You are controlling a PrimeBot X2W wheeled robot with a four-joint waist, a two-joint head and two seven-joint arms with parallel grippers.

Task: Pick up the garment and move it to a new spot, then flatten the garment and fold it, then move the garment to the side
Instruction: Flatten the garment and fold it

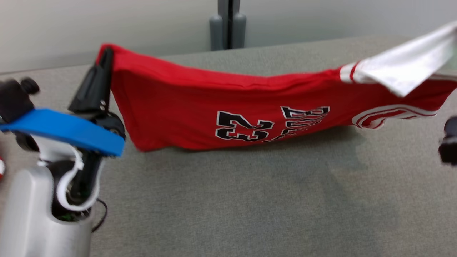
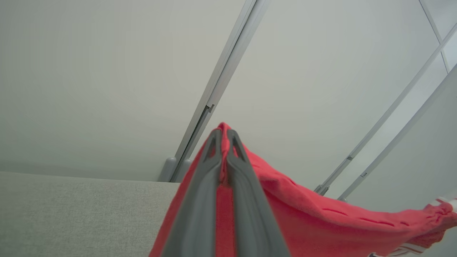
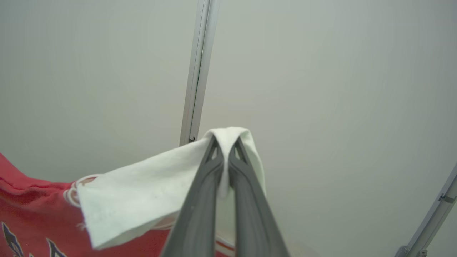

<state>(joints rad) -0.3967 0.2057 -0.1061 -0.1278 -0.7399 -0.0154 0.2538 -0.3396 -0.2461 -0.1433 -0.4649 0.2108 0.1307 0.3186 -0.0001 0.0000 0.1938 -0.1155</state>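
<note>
Lower left, the pale left forearm [image 1: 32, 210] rises to the left gripper [image 1: 106, 57], pressed together on a red corner of the jersey [image 1: 200, 103]. At upper right, the right gripper [image 3: 225, 142] pinches the white sleeve [image 3: 142, 189]. Between them the jersey hangs stretched across mid-frame, its lower edge down at the table [image 1: 250, 207]. A grey post [image 1: 228, 25] stands behind the table's far edge, top centre; tabletop spreads below the cloth.

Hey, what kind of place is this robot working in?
Probably an indoor robotics lab or test bay: a grey fabric-covered table, plain pale partition walls joined by a grey metal post, and a red jersey held stretched above the table.
</note>
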